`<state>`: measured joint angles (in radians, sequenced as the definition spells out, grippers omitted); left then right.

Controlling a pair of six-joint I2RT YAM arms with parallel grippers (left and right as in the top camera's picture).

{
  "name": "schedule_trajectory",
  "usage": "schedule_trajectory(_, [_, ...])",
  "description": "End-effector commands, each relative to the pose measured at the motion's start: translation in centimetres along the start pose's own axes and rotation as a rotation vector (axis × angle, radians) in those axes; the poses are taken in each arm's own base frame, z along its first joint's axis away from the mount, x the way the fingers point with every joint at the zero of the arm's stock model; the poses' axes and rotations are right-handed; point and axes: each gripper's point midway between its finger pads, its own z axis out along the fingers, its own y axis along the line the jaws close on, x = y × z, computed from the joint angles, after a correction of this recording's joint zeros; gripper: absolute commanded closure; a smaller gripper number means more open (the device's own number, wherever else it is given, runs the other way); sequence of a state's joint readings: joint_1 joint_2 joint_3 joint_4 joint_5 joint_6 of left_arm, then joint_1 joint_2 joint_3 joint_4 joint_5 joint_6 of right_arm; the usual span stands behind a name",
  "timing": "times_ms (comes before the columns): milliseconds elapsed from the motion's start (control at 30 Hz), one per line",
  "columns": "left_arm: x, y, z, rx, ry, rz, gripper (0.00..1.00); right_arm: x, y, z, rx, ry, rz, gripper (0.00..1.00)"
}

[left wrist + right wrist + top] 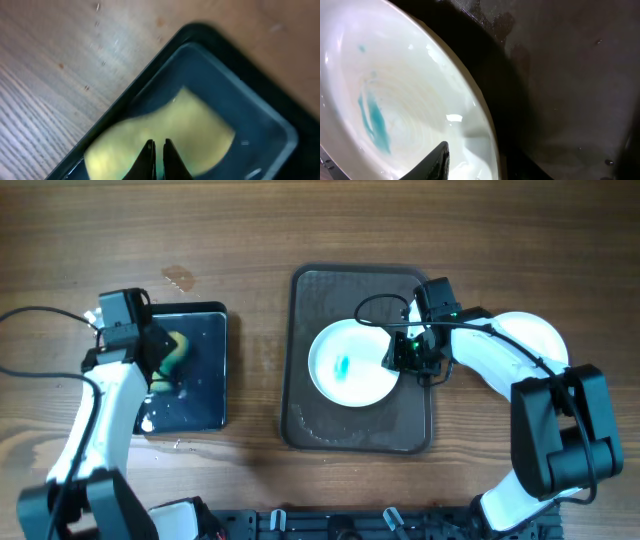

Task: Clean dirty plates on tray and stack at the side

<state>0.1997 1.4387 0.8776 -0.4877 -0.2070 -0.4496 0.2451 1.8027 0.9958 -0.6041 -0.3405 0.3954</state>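
The left gripper (pixel 158 143) is shut above the yellow sponge (pixel 165 117) in the wet black basin (pixel 245 95). The right gripper (pixel 405 356) shows one finger (pixel 438 160) inside the rim of the dirty plate (pixel 410 85). The other is hidden, so its grip cannot be told. The dirty plate sits on the grey tray (pixel 570 75), and a second plate (pixel 537 330) lies beside it.

The tray (pixel 330 430) lies at the middle of the table (pixel 250 240), with a plate (pixel 350 365) on it, about central. At the tray's 3 o'clock, off it on the table, a second plate (pixel 535 330) lies partly under the right arm (pixel 480 360). At the tray's 9 o'clock, apart from it, sits a basin (pixel 205 380) with a sponge (pixel 178 350) in it, toward its 10 o'clock corner. The left gripper (pixel 160 365) is over the sponge. The right gripper (pixel 400 358) is at the first plate's 3 o'clock rim.
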Motion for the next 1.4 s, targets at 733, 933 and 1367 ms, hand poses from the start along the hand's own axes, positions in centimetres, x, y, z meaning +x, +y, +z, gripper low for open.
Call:
schedule_trajectory(733, [4.5,0.1,2.8,-0.346,0.011,0.318,0.78,2.4,-2.8,2.0,0.095,0.088,0.069,0.59])
schedule_trajectory(933, [3.8,0.1,2.7,-0.36,-0.021,0.312,0.96,2.4,-2.8,2.0,0.095,0.089,0.069,0.59])
schedule_trajectory(1367, [5.2,-0.7,-0.5,-0.231,0.109,0.408,0.55,2.3,-2.8,2.0,0.093,0.085,0.066,0.56])
